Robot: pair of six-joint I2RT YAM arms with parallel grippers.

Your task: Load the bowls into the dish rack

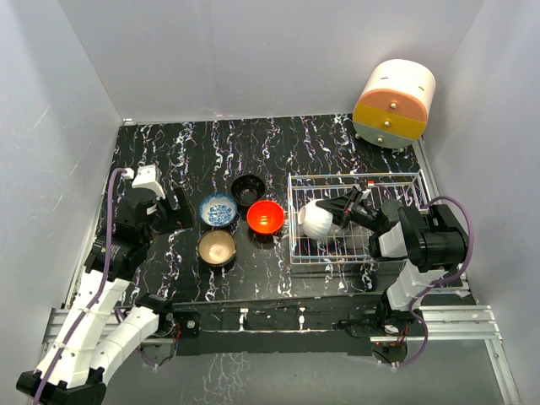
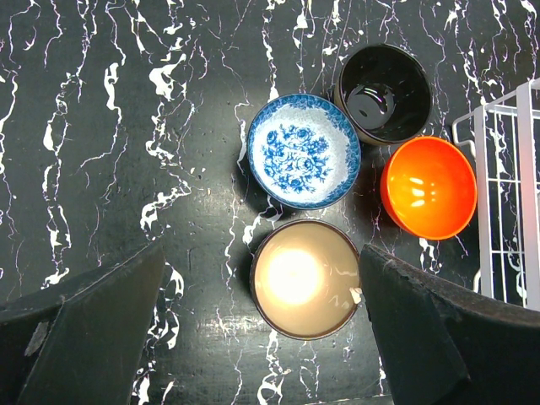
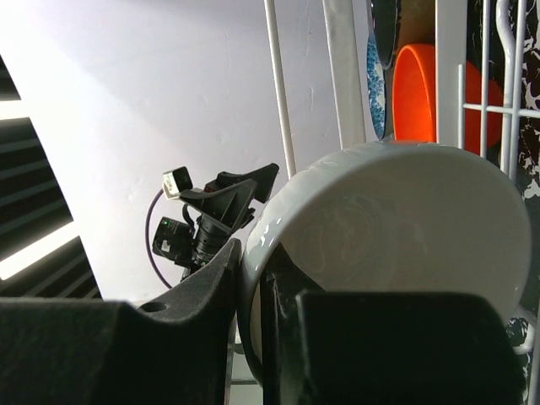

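Observation:
My right gripper (image 3: 253, 283) is shut on the rim of the white bowl (image 3: 396, 228), one finger inside and one outside. It holds that bowl tipped on its side over the left end of the silver wire dish rack (image 1: 354, 176). In the top view the white bowl (image 1: 317, 219) sits inside the rack's left wall. On the table left of the rack stand the black bowl (image 1: 248, 188), the blue-and-white bowl (image 1: 218, 208), the red-orange bowl (image 1: 265, 216) and the tan-gold bowl (image 1: 217, 246). My left gripper (image 2: 261, 253) hangs open to the left of the bowls, holding nothing.
A round cream-and-orange drawer cabinet (image 1: 394, 103) stands at the back right corner. Grey walls close in the black marbled table (image 1: 186, 152) on three sides. The rack's wires (image 2: 506, 211) show at the right edge of the left wrist view, close to the red-orange bowl (image 2: 428, 186).

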